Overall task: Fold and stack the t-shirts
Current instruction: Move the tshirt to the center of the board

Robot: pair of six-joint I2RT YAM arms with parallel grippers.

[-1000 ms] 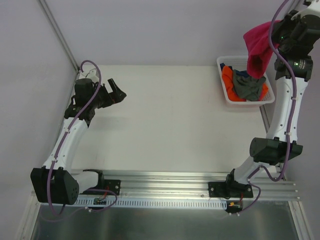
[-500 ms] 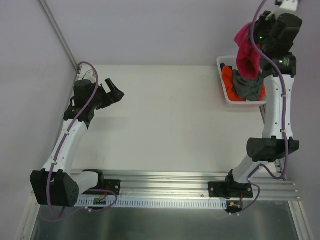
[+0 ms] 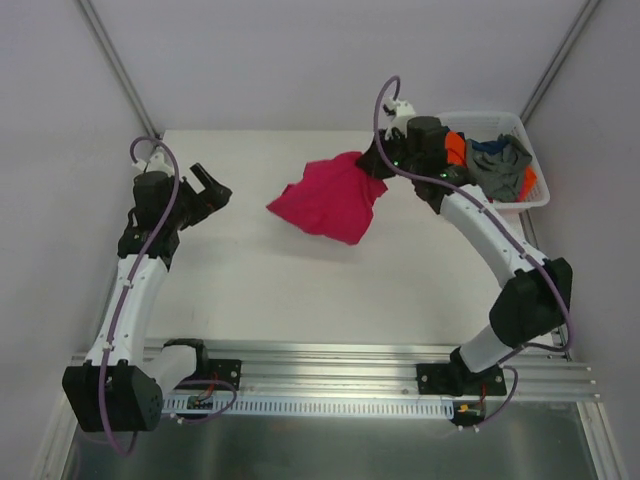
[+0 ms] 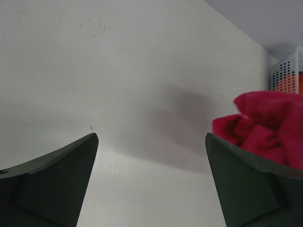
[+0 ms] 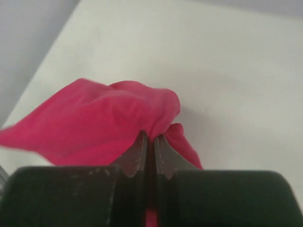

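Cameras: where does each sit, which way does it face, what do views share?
Top external: above and behind the bases, looking down on the table; left gripper and right gripper show.
Left wrist: on the left gripper, facing across the table; open fingers at bottom corners.
Right wrist: on the right gripper, looking along shut fingers pinching the pink shirt.
Shared: pink shirt, all three.

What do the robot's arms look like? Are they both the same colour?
Yes, they match. The left arm and right arm are made of smooth white tubes joined by chunky black joints. A thin purple cable loops along each one. The left gripper and right gripper each have two dark, pointed fingers.
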